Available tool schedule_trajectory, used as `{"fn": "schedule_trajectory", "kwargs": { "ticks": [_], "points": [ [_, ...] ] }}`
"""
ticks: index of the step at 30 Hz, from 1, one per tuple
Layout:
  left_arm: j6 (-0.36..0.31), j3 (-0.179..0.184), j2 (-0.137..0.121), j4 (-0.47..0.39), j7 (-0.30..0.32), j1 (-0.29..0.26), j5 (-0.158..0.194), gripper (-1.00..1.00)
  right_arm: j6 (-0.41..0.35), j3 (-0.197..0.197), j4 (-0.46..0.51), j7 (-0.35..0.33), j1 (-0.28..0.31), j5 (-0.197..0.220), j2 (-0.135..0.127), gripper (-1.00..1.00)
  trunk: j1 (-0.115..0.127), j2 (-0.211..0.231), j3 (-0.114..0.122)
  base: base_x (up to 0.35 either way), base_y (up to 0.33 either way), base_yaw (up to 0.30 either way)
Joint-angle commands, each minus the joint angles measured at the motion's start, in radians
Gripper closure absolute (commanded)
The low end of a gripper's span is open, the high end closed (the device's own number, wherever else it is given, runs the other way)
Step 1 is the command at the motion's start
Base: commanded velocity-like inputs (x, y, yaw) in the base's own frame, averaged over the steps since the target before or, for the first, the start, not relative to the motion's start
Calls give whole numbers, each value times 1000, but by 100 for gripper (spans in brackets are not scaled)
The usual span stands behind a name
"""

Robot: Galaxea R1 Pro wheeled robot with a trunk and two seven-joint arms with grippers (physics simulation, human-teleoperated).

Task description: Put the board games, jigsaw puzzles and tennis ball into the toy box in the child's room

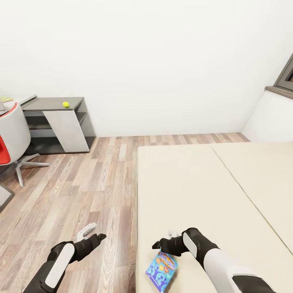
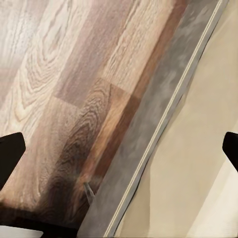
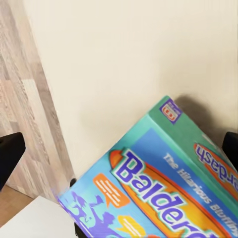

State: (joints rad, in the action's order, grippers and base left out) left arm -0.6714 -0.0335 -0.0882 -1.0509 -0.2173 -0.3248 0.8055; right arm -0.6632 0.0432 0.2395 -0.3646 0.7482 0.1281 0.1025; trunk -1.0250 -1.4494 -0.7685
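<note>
One board game is in play so far: our right gripper (image 1: 162,245) hangs over the near edge of the bed (image 1: 211,191) with the blue Balderdash box (image 1: 162,270) right under it — whether its fingers are clamped on the box or merely beside it, we cannot tell. Our left gripper (image 1: 97,237) hovers above the wood floor (image 1: 81,191), fingers spread wide, empty. The tennis ball (image 1: 65,104) sits on the dark grey desk (image 1: 57,104) across the room, so we judge nearly everything remains to be done.
</note>
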Motion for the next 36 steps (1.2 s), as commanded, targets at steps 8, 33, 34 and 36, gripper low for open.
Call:
{"fn": "schedule_trajectory", "kwargs": {
  "ticks": [8, 33, 34, 36],
  "points": [
    [-4, 0, 0, -1, -8, 0, 10, -100, -7, 4, 1, 2, 0, 5, 0, -100, 0, 0, -1, 0, 74, 0],
    [-4, 0, -1, 1, -10, 0, 9, -100, -7, 4, 1, 1, 0, 5, -2, -100, 0, 0, -1, 0, 9, 0],
    [-4, 0, -1, 1, -10, 0, 9, -100, -7, 4, 1, 1, 0, 5, -2, -100, 0, 0, -1, 0, 0, 0],
    [-4, 0, -1, 1, -10, 0, 9, -100, -7, 4, 1, 1, 0, 5, -2, -100, 0, 0, -1, 0, 0, 0]
  ]
}}
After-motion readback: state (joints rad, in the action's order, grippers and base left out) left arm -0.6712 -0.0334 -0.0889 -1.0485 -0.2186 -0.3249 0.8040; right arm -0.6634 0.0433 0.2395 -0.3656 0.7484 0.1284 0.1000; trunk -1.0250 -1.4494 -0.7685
